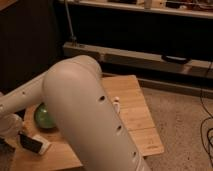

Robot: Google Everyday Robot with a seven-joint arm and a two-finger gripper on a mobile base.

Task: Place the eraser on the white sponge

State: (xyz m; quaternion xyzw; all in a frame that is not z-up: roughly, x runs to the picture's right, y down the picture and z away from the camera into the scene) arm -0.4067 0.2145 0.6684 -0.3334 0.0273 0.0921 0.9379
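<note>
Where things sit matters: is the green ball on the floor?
No, the green ball sits on the table, near the gripper at far left.

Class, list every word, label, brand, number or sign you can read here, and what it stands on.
None can be read.
The black rectangular eraser, flat white sponge, round green ball, wooden table and white robot arm show no lettering.
Objects on the top shelf are too blurred to tell.
The gripper, at lower left beside the eraser, shows none.
</note>
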